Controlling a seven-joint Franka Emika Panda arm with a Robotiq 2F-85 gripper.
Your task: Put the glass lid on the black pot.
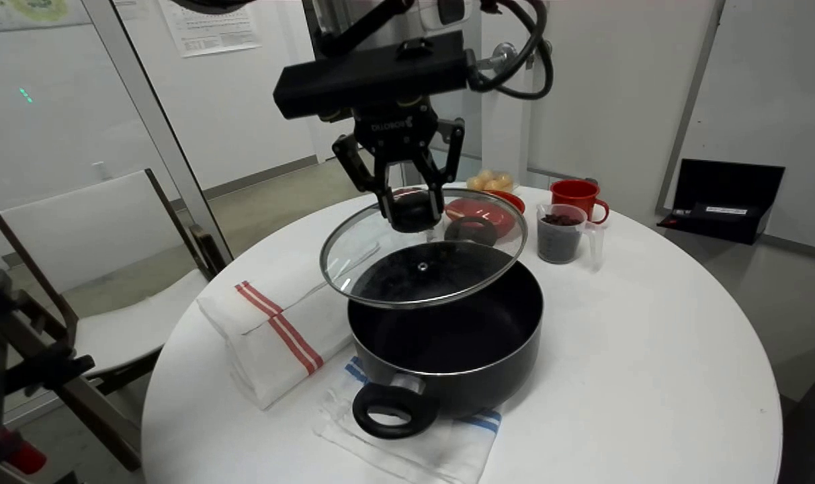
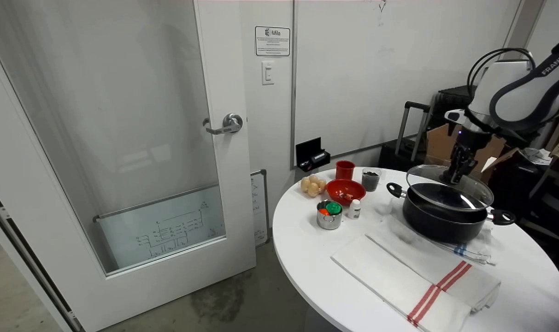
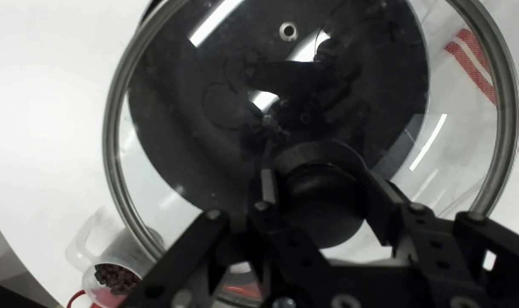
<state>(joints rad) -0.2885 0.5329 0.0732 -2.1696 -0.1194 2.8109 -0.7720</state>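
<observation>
In an exterior view, furthest left, stands one white-framed door (image 2: 235,203); through its glass shows a whiteboard (image 2: 182,216) with handwriting too small to read. Beside the door, one sign (image 2: 272,41) reads "Mila" above finer print that cannot be made out, with one light switch (image 2: 268,73) below it. On the round white table (image 2: 302,258) come a cluster of pale round pieces (image 2: 313,186), hard to count; one metal cup (image 2: 329,220) with a green and an orange item inside; one red bowl (image 2: 338,186); one red mug (image 2: 345,170); one small white bottle (image 2: 354,210), its label too small to read; and one clear measuring cup (image 2: 370,180) of dark beans (image 1: 560,220). Then come one folded towel (image 2: 399,276) with red stripes and one black pot (image 2: 445,226) with two handles, standing on one blue-striped towel (image 2: 479,251). One glass lid (image 2: 445,193) hangs tilted over the pot's opening; whether its edge touches the rim cannot be told. In an exterior view the gripper (image 1: 412,207) bears "ROBOTIQ", and its two fingers (image 1: 436,200) pinch the lid's single black knob (image 3: 327,209) between them. Furthest right, the one arm (image 2: 514,99) is lettered "FRANKA".
</observation>
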